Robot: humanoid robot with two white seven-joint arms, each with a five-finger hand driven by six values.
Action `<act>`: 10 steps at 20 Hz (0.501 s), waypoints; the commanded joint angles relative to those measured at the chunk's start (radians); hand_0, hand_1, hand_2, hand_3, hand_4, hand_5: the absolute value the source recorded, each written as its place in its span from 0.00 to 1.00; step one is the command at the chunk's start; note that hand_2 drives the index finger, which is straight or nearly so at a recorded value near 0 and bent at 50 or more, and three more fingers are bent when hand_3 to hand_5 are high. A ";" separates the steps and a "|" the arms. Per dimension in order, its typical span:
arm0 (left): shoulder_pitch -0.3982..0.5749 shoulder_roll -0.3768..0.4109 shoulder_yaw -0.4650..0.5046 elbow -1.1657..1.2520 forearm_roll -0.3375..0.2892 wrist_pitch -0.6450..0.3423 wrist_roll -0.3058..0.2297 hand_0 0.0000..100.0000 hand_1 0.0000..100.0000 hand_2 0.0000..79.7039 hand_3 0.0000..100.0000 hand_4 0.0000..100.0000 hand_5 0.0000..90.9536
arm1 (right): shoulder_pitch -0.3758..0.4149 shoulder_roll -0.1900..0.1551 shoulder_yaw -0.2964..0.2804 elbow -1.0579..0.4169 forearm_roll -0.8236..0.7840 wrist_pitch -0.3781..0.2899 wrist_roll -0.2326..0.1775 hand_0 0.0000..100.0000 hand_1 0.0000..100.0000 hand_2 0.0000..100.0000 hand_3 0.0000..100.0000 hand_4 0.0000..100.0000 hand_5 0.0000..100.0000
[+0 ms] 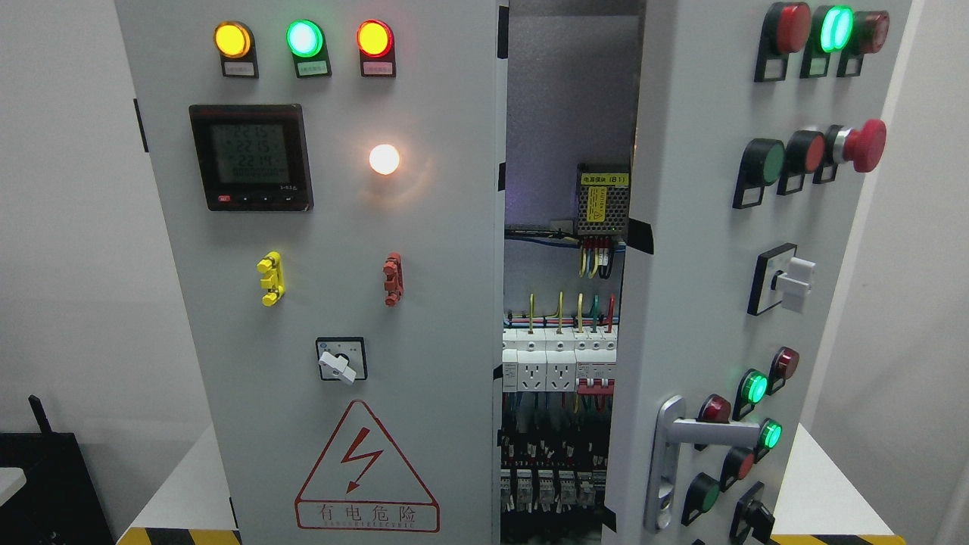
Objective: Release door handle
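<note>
The grey electrical cabinet's right door (pixel 704 303) stands swung partly open toward me. Its silver lever handle (pixel 708 433) sits at the lower part of that door, horizontal, with nothing touching it. Neither of my hands nor any arm shows in the head view. The left door (pixel 424 250) stays closed. Through the gap I see the inside (pixel 564 356): a power supply, coloured wires, white sockets and rows of breakers.
The right door carries several push buttons, lamps, a red mushroom button (pixel 863 144) and a white rotary switch (pixel 791 281). The left door has four lamps, a meter (pixel 251 157), a selector knob (pixel 338 365) and a red warning triangle. The cabinet stands on a white table (pixel 821 484) with hazard-striped edge.
</note>
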 commanded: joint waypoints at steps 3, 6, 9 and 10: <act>-0.003 0.000 0.002 0.009 0.000 0.000 -0.001 0.12 0.39 0.00 0.00 0.00 0.00 | 0.021 0.088 0.001 0.350 -0.005 0.012 0.107 0.51 0.23 0.20 0.32 0.22 0.12; -0.003 0.000 0.002 0.009 0.000 0.000 -0.001 0.12 0.39 0.00 0.00 0.00 0.00 | 0.021 0.096 0.004 0.409 -0.005 0.028 0.133 0.50 0.21 0.12 0.20 0.11 0.05; -0.003 0.000 0.002 0.009 0.000 0.000 -0.001 0.12 0.39 0.00 0.00 0.00 0.00 | 0.021 0.107 0.007 0.436 -0.005 0.064 0.164 0.48 0.19 0.07 0.14 0.05 0.01; -0.003 0.000 0.002 0.009 0.000 0.000 -0.001 0.12 0.39 0.00 0.00 0.00 0.00 | 0.021 0.111 0.009 0.438 -0.005 0.083 0.167 0.47 0.17 0.05 0.11 0.02 0.00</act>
